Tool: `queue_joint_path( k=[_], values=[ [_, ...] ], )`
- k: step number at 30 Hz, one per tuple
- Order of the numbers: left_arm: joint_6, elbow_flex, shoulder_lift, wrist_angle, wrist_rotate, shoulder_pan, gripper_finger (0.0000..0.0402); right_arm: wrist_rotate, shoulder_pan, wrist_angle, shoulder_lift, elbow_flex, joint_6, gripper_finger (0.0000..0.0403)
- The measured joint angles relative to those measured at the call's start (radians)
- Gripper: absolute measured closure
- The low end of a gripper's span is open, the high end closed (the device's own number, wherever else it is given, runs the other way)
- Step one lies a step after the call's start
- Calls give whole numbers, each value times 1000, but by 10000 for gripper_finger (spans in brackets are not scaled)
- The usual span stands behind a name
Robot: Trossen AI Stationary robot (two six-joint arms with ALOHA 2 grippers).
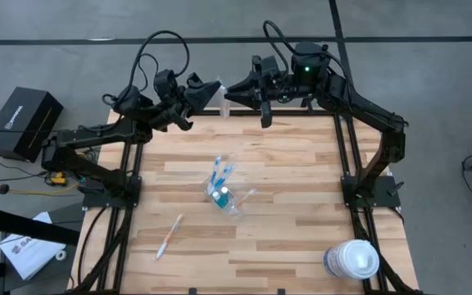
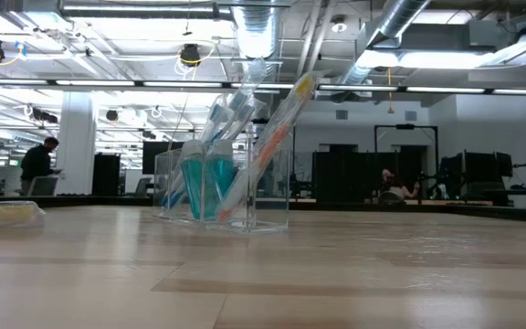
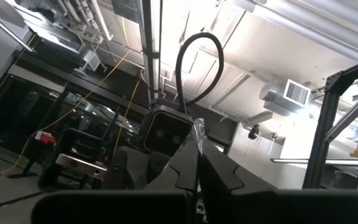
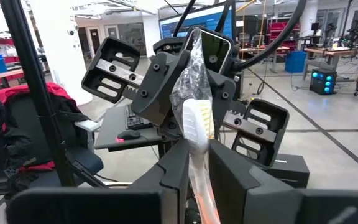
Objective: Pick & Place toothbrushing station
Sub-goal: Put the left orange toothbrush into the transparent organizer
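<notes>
While the right gripper (image 4: 197, 163) has its jaws around a wrapped white toothbrush (image 4: 197, 127), the left gripper (image 1: 211, 92) has its jaws clenched on the crinkly wrapper's other end, both above the far tabletop (image 1: 301, 205) edge. The clear cup (image 1: 226, 195) w/ blue brushes & teal tubes lies mid-tabletop; another slim brush (image 1: 169, 235) lies apart.
</notes>
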State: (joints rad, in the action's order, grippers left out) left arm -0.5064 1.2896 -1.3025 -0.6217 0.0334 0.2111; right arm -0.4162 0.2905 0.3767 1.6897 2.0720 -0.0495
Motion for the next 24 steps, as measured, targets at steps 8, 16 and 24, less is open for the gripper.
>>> queue_joint_path(
  k=[8,16,24],
  values=[
    [0,0,0,-9,0,0,401,-78,6,-7,0,0,-37,308],
    [-6,0,0,-12,0,0,401,-77,5,-18,0,0,-50,218],
    [-8,0,0,-16,2,0,401,-68,5,-19,0,0,-56,198]
  ],
)
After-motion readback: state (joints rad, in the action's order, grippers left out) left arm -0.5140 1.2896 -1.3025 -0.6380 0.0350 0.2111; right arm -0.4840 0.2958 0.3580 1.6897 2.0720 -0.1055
